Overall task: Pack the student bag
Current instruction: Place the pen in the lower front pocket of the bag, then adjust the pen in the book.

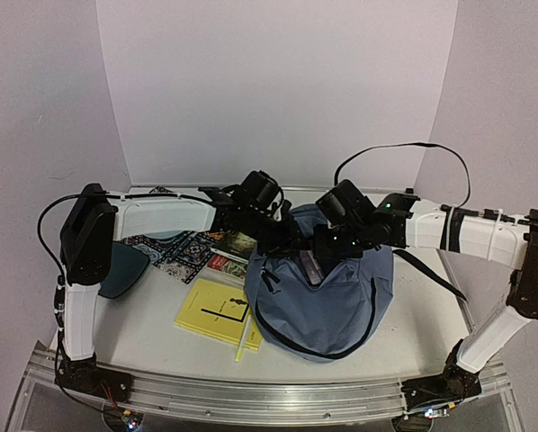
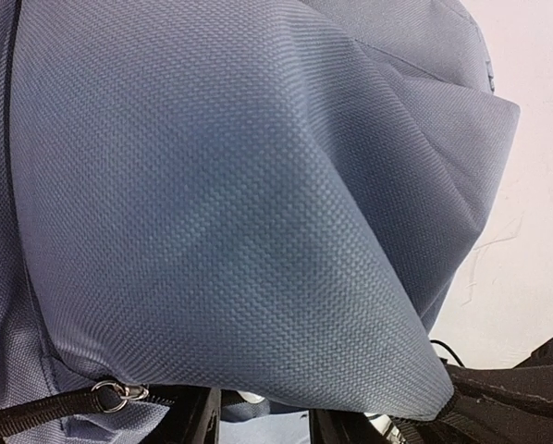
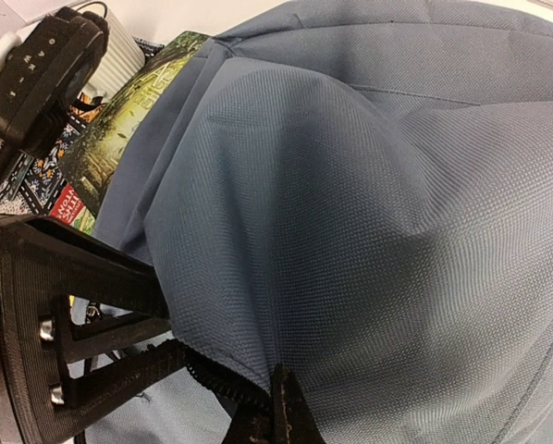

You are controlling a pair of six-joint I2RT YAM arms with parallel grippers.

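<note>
The student bag, a blue-grey backpack, lies in the middle of the table with its dark zipper opening toward the arms. My right gripper is at the top edge of the opening. In the right wrist view it is shut on the fabric and zipper edge of the bag. My left gripper is at the bag's upper left edge. In the left wrist view its fingers stand apart under the draped bag fabric, and their tips are hidden. A dark purplish thing shows in the opening.
A yellow book with a pencil lies left of the bag. Behind it are a red book, a green-cover book and a patterned cloth. A dark teal tray sits far left. Black straps trail right.
</note>
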